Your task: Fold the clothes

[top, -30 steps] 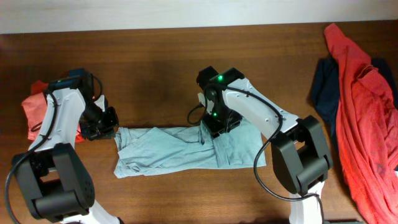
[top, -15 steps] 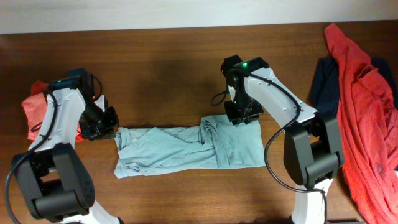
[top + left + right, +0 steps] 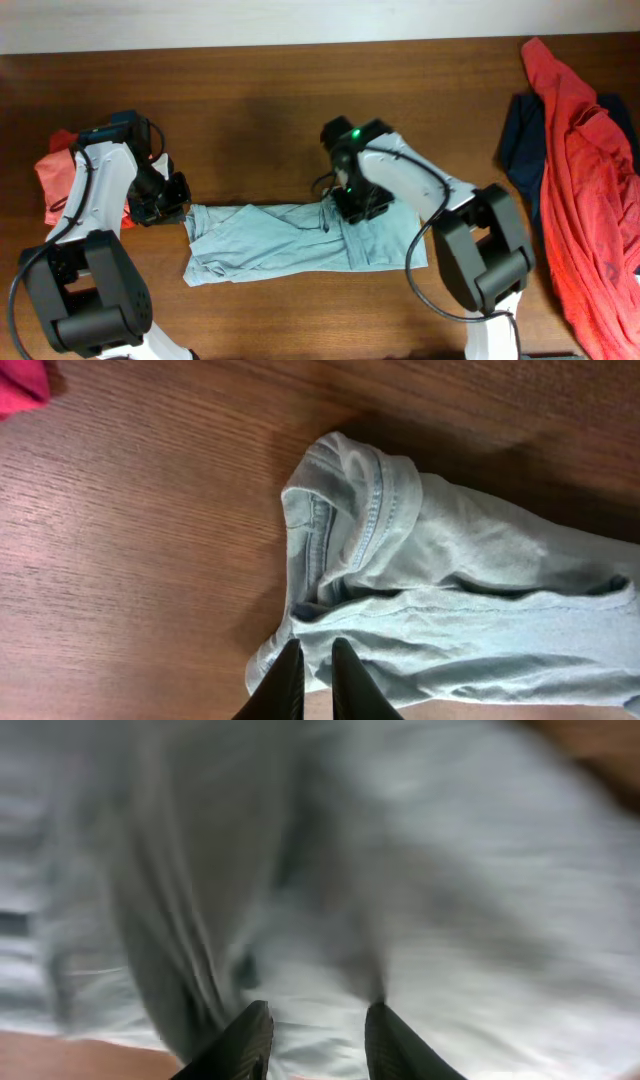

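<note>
- The pale T-shirt [image 3: 290, 240] lies bunched lengthwise on the table [image 3: 250, 110].
- My right pincer [image 3: 318, 1030] hangs spread over its middle ridge.
- My left pincer [image 3: 317, 675] sits at its left end. I cannot tell its grip.
- Risk: closing there may catch several layers and drag the shirt crooked.

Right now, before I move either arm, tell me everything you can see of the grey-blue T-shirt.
The pale grey-blue T-shirt looks thin soft knit, lying rumpled as a long band across the wooden table, folded lengthwise with creases near its middle. A stitched hem, bunched and curled, shows at its left end. The left end effector sits at that end, fingers nearly together; whether it grips cloth is unclear. The right end effector is open, low over the right half.
</note>
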`<act>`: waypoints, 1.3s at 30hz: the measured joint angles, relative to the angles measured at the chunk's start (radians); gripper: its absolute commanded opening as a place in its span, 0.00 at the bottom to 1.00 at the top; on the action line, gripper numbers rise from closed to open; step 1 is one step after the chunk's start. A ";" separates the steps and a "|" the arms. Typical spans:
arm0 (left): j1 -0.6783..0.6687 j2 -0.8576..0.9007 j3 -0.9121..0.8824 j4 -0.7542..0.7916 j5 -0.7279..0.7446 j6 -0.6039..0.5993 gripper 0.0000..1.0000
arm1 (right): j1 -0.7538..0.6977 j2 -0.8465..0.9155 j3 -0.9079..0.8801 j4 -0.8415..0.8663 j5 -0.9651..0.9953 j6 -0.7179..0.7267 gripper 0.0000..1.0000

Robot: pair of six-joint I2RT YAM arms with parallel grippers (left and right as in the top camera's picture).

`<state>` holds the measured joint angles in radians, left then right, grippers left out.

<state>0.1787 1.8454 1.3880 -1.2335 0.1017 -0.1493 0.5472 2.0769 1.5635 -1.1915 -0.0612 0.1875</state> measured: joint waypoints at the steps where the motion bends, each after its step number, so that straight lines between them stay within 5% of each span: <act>1: 0.000 0.000 0.000 0.000 0.000 0.000 0.11 | 0.017 0.000 -0.007 0.011 -0.010 0.000 0.36; 11: 0.000 0.000 0.000 -0.020 0.000 0.000 0.12 | 0.128 0.000 -0.011 0.051 -0.122 -0.095 0.29; 24: 0.000 0.000 -0.005 -0.018 0.000 0.051 0.55 | -0.095 -0.241 0.032 -0.064 -0.032 -0.093 0.44; 39: 0.000 -0.002 -0.274 0.219 0.026 0.154 0.57 | -0.311 -0.303 0.039 -0.167 -0.017 -0.094 0.46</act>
<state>0.1787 1.8435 1.1141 -1.0149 0.1280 0.0051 0.2367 1.7737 1.6028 -1.3586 -0.0784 0.0933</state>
